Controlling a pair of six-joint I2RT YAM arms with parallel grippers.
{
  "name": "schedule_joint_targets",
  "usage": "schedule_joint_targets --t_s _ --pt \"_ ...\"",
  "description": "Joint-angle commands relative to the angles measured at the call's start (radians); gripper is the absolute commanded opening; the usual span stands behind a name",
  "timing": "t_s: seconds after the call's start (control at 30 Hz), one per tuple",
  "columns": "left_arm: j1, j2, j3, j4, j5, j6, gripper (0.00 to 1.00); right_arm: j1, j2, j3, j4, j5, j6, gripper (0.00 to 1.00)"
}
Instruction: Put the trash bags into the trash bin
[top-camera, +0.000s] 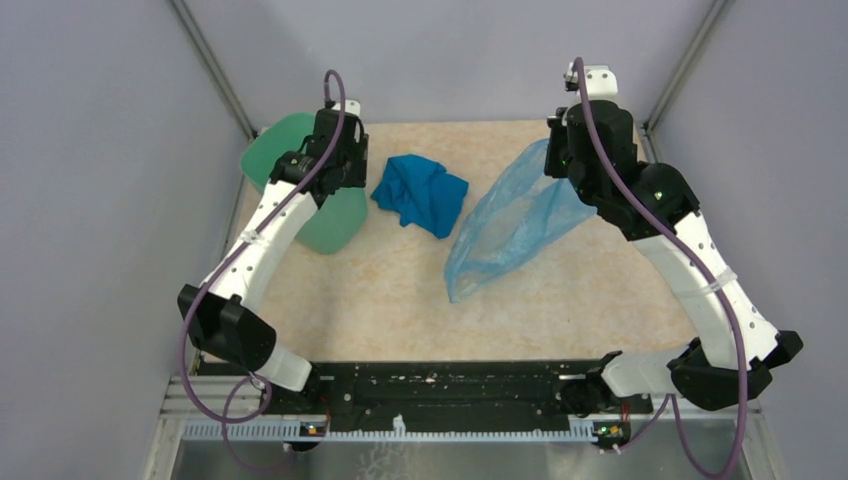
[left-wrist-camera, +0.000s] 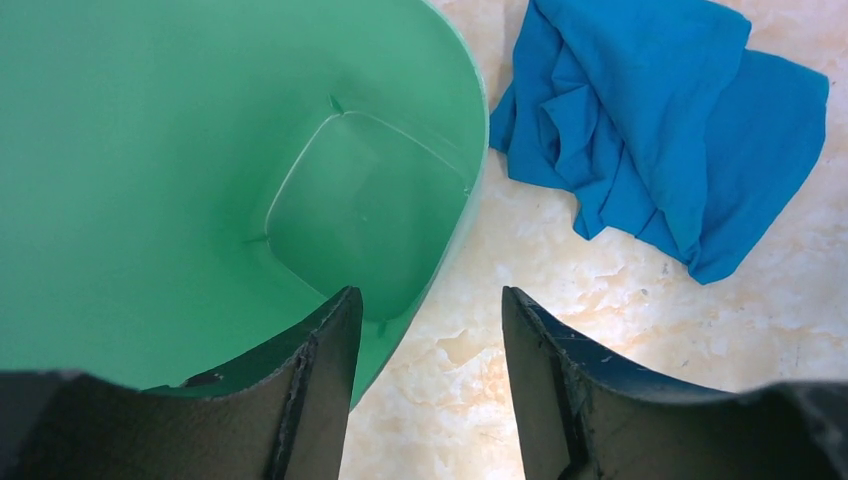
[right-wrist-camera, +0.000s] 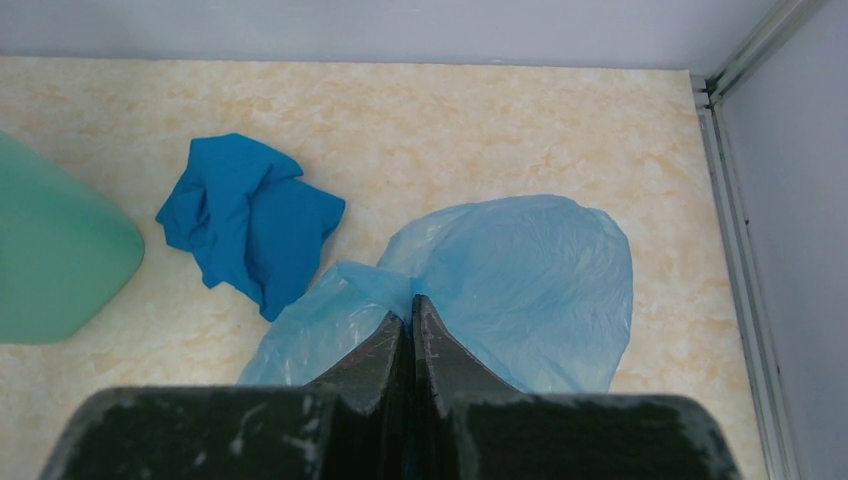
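Crumpled blue cloth (top-camera: 420, 194) lies on the table (top-camera: 400, 290) between trash bin (top-camera: 270, 160), far left, and trash bag (top-camera: 510, 225). Left pincer (left-wrist-camera: 430, 300) apart, seemingly straddling the bin's rim. Right pincer (right-wrist-camera: 410, 310) clamped on trash bag, arm raised far right, bag draping down.

Crumpled deep-blue cloth (top-camera: 420, 195) lies bunched on surface (top-camera: 380, 300), toward far middle, folds and creases plain. Surface beige, marbled pattern, matte. Pale grey walls (top-camera: 90, 150) enclose three sides; metal posts (top-camera: 212, 68) stand in far corners.
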Motion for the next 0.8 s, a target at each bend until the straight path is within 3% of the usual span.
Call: schedule_joint_targets --t_s 0.0,0.3,0.5,0.63,0.77 --pt "0.014 0.01 0.028 0.01 0.026 0.021 0.59 0.006 -0.021 0.056 0.001 -0.008 -0.018 0.0" --pt "0.021 0.001 -0.031 0.063 0.061 0.055 0.41 0.006 0.01 0.096 -0.006 0.009 -0.045 0.0" --pt "0.021 -0.019 -0.035 0.064 0.103 0.076 0.17 0.004 0.035 0.15 -0.006 0.029 -0.057 0.0" --pt "0.019 -0.057 -0.03 0.06 0.164 0.077 0.04 0.001 0.061 0.203 -0.015 0.041 -0.066 0.0" --pt "0.018 -0.093 -0.008 0.036 0.282 0.069 0.0 -0.004 0.08 0.245 -0.021 0.056 -0.068 0.0"
